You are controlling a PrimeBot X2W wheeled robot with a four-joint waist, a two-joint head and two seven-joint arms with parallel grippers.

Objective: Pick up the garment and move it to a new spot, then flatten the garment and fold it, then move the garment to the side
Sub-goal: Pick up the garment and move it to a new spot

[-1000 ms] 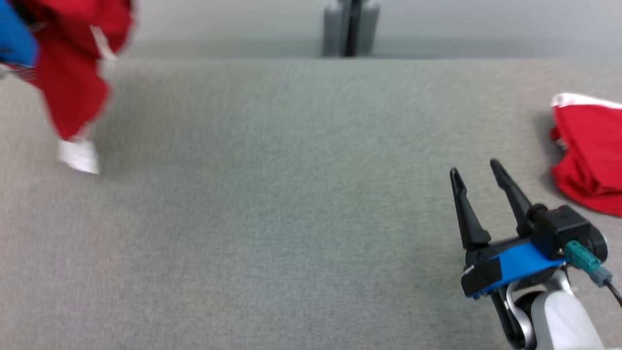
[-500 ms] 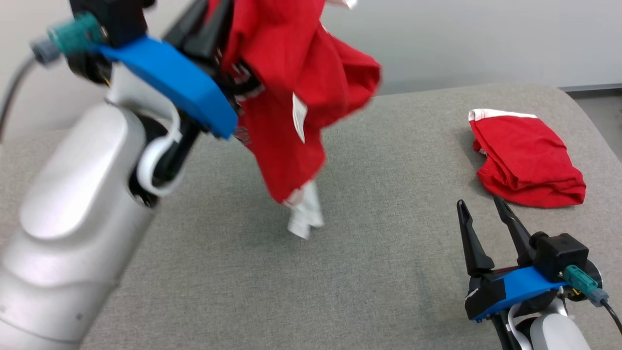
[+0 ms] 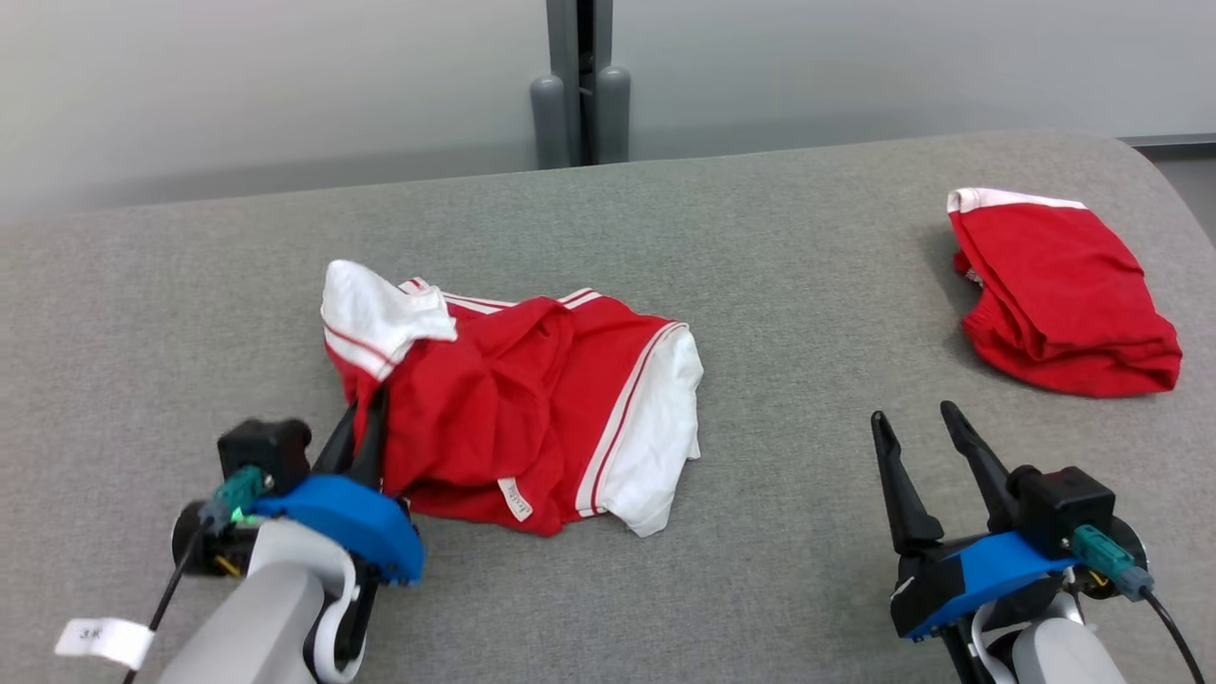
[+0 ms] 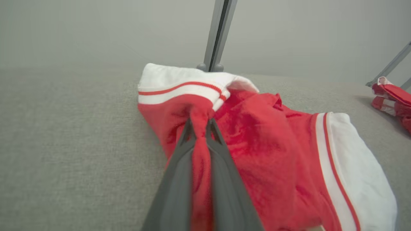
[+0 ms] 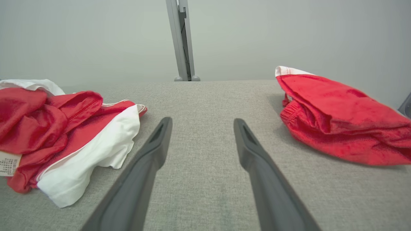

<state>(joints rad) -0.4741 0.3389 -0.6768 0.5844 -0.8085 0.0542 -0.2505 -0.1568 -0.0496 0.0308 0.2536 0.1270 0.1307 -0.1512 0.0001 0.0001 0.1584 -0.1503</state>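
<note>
Head view puts the garment point(image 3: 513, 408), red with white striped trim, in a crumpled heap on the grey worktop point(image 3: 760, 285), left of centre and at mid depth. My left gripper point(image 3: 367, 410) lies low at the near left, its two fingers pinched tight on a fold at the heap's left edge. The left wrist view shows that red cloth squeezed between them point(image 4: 199, 125), bunched into a ridge down the gap. I judge the heap lies here because this is the new spot, with bare surface all round to spread it on. Holding an edge rather than the middle means a sideways pull should draw the fabric out instead of dragging the whole lump.

My right gripper point(image 3: 914, 414) hovers over the near right of the worktop, fingers spread with nothing between them, well apart from the garment. Its wrist view has the white panel point(image 5: 96, 150) lying nearest to it, which looks to me like the natural part to take for flattening. Another red piece point(image 3: 1054, 294), folded, sits at the far right near the worktop's rounded end, probably parked out of the way. Flattening is not yet begun: layers overlap and a label point(image 3: 514, 498) shows outward.
</note>
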